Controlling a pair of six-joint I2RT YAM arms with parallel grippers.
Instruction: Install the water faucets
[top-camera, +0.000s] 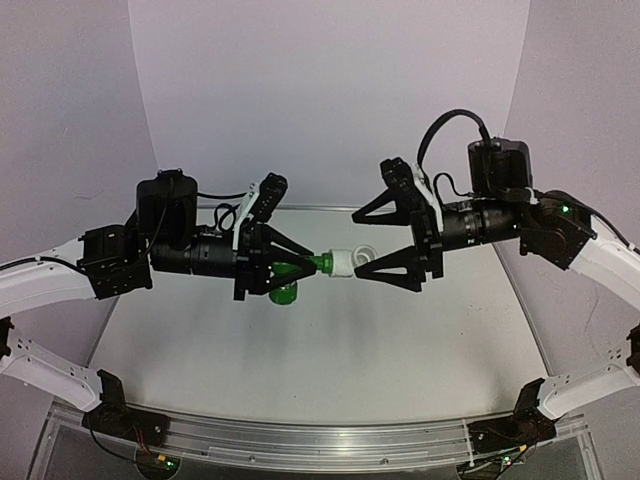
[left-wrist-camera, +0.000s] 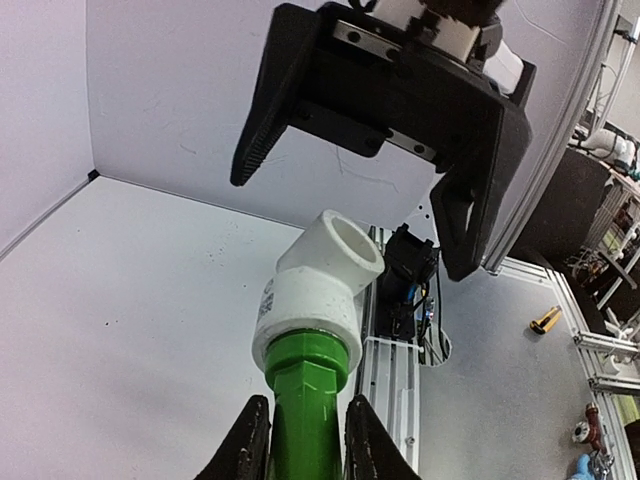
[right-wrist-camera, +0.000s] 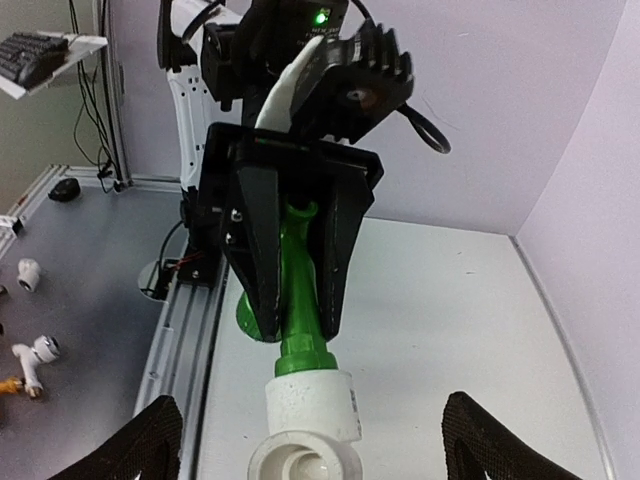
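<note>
The left gripper (top-camera: 268, 268) is clamped on the body of the green tap (top-camera: 300, 268) and holds it above the white table (top-camera: 330, 350), near the middle of the top view. The tap lies roughly level, with its spout end pointing to 3 o'clock. Its round knob (top-camera: 285, 293) hangs at 6 o'clock, just below the fingers.

The white elbow fitting (top-camera: 343, 263) sits on that spout end, touching the green hex collar, and its open mouth turns toward 2 o'clock.

The right gripper (top-camera: 359, 243) stands wide open around the fitting. In the right wrist view its fingers (right-wrist-camera: 150, 440) sit at about 8 and 4 o'clock of the fitting, apart from it on both sides. In the left wrist view the same jaws spread above the elbow at 12 o'clock, with ribbed pads facing inward.

A small grey label (left-wrist-camera: 268, 300) runs down the fitting's collar at its 9 o'clock side, but its print is too small to read. No brand name can be read anywhere.

In the right wrist view, a keyboard (right-wrist-camera: 40, 55) rests on a shelf off the table at 10 o'clock. Loose white pipe fittings (right-wrist-camera: 35, 355) lie on a grey side table at 8 o'clock.
</note>
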